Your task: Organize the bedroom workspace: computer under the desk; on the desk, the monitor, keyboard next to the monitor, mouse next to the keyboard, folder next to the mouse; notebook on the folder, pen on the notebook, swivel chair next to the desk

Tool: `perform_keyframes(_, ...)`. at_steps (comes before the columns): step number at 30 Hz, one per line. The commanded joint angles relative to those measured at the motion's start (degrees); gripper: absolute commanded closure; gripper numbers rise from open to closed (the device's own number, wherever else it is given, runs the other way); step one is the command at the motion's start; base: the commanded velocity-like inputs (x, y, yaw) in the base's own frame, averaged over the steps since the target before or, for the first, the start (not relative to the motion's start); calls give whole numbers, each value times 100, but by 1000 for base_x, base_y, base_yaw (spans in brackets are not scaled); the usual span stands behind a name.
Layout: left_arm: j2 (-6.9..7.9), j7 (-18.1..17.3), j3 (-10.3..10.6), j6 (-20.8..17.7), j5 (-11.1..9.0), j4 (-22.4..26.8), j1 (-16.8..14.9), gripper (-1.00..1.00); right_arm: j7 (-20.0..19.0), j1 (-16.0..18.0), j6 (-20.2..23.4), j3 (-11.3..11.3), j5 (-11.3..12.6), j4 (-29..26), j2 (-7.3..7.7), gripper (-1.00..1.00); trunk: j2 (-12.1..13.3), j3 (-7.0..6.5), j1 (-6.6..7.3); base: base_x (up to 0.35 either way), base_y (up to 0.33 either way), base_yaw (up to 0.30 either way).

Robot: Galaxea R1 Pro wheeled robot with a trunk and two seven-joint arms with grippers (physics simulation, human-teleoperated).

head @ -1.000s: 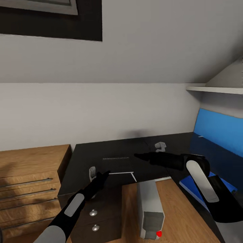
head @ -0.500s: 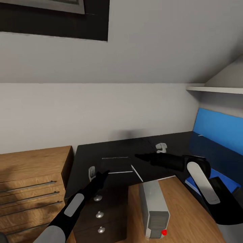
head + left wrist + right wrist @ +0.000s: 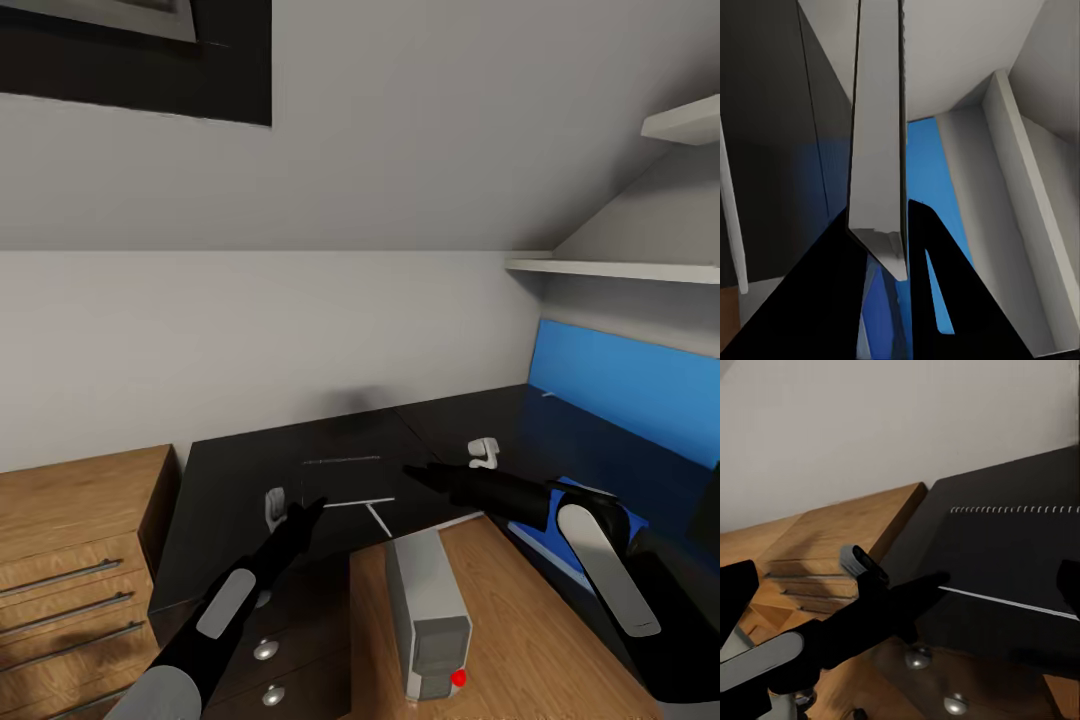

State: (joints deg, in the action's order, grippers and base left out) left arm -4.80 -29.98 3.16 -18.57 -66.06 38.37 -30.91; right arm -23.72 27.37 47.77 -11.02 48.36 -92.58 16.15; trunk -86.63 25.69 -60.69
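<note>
Black bench (image 3: pixel 250 470) ahead; computer (image 3: pixel 428 620) upright on the floor just near of it. Left pincer (image 3: pixel 300 520) and right pincer (image 3: pixel 415 472) over bench's near edge; openness unclear, black spiral notebook held in left pincer.
</note>
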Motion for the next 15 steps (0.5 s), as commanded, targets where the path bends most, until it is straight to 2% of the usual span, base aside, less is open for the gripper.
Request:
perform_keyframes(1,1,7,0,-44,-49,25,-6,100,-18,6,15,-4,-9,-2,2,-100,-3,2,0,0,0,-255)
perform_keyframes(7,-26,17,0,-9,-41,66,-11,100,-15,6,10,-14,-9,0,-9,-100,-3,-22,0,0,0,-255)
perform_keyframes(14,-227,299,11,179,-45,85,-12,100,-11,5,5,-38,-9,-3,-38,-100,-3,-50,0,0,0,-266)
perform_keyframes(15,-284,429,14,401,-51,85,-12,100,-11,5,5,-39,-10,-3,-37,-100,-3,-55,0,0,0,-258)
